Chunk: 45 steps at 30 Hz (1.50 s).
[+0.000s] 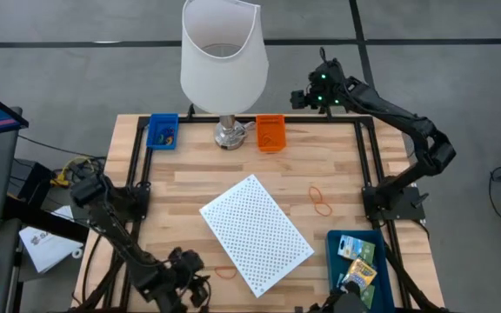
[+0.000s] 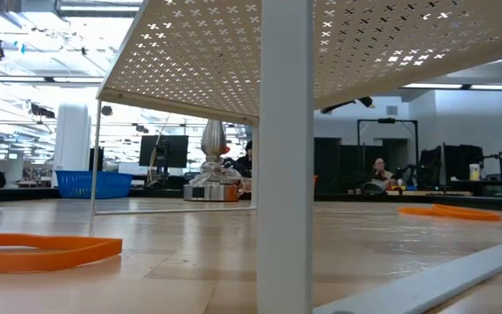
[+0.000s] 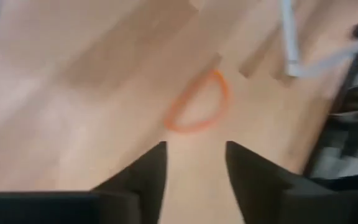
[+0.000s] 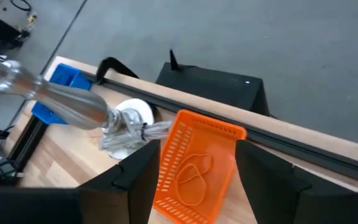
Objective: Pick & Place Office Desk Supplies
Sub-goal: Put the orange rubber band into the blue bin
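An orange rubber band lies flat on the wood near the table's near edge, also seen in the left wrist view as an orange rubber band and in the low view. My left gripper is open, hovering just short of it, at the near left. Two more rubber bands lie right of the centre. An orange basket at the far edge holds rubber bands. My right gripper is open above it, beyond the far edge. Two printed boxes lie in a blue tray.
A white perforated panel on legs stands mid-table, close to the left gripper. The big white lamp stands at the far edge between a blue basket and the orange basket. The blue tray sits at the near right corner.
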Each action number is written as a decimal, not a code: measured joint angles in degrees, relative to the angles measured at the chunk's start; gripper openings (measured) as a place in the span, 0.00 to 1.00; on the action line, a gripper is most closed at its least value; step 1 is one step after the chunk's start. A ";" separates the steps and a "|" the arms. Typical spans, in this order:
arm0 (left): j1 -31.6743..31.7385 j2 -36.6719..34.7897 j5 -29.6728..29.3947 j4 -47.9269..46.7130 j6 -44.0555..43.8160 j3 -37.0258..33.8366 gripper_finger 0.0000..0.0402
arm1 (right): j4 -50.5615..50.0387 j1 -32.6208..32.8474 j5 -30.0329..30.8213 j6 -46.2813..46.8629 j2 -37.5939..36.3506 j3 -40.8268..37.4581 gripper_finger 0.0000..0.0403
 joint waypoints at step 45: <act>6.47 8.72 2.56 22.83 8.76 -11.74 0.01 | -4.87 -0.30 1.40 -1.52 -0.38 -0.02 0.51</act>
